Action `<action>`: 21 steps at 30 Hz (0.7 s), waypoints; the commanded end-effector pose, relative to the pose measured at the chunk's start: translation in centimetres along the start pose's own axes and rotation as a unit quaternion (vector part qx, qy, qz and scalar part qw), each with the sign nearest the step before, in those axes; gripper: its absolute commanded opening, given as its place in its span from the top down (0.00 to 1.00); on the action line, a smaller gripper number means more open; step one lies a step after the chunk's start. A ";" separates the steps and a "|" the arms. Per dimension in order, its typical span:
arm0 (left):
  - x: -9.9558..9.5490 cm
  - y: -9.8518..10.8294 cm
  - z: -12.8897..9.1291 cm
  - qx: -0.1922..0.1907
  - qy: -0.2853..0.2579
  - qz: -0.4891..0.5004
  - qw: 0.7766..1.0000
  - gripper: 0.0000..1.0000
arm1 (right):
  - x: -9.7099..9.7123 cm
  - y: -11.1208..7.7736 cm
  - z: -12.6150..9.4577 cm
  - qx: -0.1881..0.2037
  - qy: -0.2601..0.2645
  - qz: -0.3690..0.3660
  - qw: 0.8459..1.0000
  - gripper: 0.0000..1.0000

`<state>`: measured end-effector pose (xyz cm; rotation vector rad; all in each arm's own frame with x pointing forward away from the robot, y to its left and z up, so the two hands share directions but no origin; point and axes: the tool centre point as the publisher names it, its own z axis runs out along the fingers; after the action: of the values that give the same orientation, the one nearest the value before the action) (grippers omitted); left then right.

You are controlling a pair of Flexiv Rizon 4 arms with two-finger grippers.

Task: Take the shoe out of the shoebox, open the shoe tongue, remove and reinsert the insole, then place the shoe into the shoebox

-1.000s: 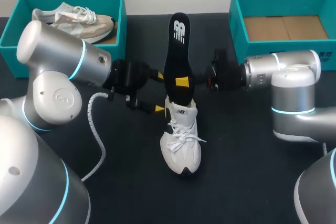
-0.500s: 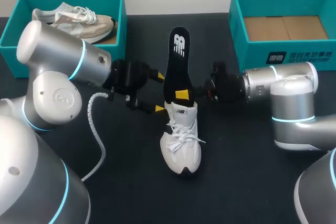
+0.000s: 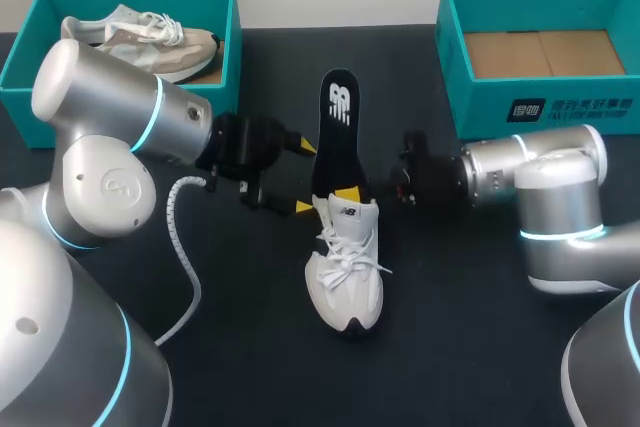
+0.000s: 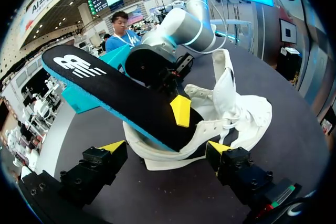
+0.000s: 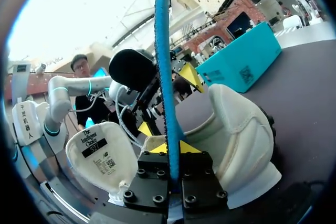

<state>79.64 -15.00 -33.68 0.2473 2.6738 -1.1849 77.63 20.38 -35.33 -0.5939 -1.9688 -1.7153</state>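
My right gripper [image 5: 173,148] tight on the insole [image 3: 335,137] half inside the shoe [image 3: 345,267]; my left gripper [image 3: 302,178] agape beside the shoe.

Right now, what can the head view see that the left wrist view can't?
Only the head view shows the tan shoe lying in the left shoebox, and the bare cardboard floor of the right shoebox. The left wrist view, not the head view, shows the blue edge under the insole, seen from close up. Both show the white shoe on the table, the left gripper open beside it, and the right gripper shut on the insole.
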 end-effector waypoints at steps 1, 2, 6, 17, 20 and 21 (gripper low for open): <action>0.1 0.0 0.0 -0.002 0.000 0.000 1.000 0.00 | 0.4 0.0 -0.1 -0.008 -0.015 -0.009 1.000 1.00; 0.1 0.0 0.0 -0.002 0.000 0.000 1.000 0.00 | 0.4 0.2 -0.1 -0.008 -0.015 -0.011 1.000 1.00; 0.1 0.0 0.0 -0.002 0.000 0.000 1.000 0.00 | 0.4 0.9 0.0 -0.003 -0.014 -0.020 1.000 0.62; 0.1 0.0 0.0 -0.002 0.000 0.000 1.000 0.00 | 0.6 3.4 0.2 0.004 -0.023 -0.053 0.998 0.65; 0.1 0.0 0.0 -0.002 0.000 0.000 1.000 0.00 | 0.4 4.0 0.3 0.008 -0.021 -0.062 0.998 0.64; 0.1 0.0 0.0 -0.002 0.000 0.000 1.000 0.00 | 0.3 4.2 0.3 0.010 -0.021 -0.063 0.998 0.64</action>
<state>79.64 -15.00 -33.68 0.2474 2.6738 -1.1849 79.38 20.96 -32.06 -0.5162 -2.0842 -1.7830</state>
